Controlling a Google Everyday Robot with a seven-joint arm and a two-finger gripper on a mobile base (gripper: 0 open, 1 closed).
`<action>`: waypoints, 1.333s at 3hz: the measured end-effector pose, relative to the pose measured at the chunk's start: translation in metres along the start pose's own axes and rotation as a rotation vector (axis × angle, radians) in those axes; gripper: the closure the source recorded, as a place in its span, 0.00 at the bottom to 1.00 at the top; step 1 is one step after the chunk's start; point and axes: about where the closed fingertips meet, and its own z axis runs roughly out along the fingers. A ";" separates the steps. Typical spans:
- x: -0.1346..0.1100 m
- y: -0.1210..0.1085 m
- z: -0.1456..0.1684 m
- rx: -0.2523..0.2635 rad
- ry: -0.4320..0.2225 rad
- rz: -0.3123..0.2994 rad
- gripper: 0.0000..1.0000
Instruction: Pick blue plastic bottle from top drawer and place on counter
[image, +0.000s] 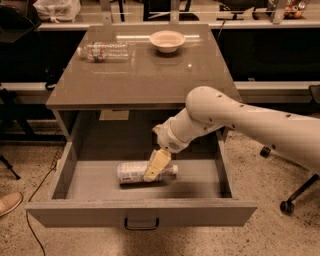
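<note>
The blue plastic bottle (134, 172) lies on its side on the floor of the open top drawer (142, 212), its small white cap pointing right. My gripper (156, 166) reaches down into the drawer from the right and sits over the bottle's right half, its cream fingers (159, 163) just left of the bottle's neck end. The glossy counter (145, 75) spreads above the drawer. My white arm comes in from the right edge of the view.
A long clear ribbed bottle (105, 51) lies at the counter's back left. A white bowl (167, 40) stands at the counter's back centre. A paper label (114, 115) is stuck at the drawer's back wall. An office chair base (295, 192) stands on the floor at right.
</note>
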 end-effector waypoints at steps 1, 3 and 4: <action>0.010 -0.002 0.040 -0.005 0.023 0.008 0.03; 0.034 0.003 0.063 -0.006 0.058 0.037 0.28; 0.045 0.009 0.042 0.027 0.047 0.058 0.51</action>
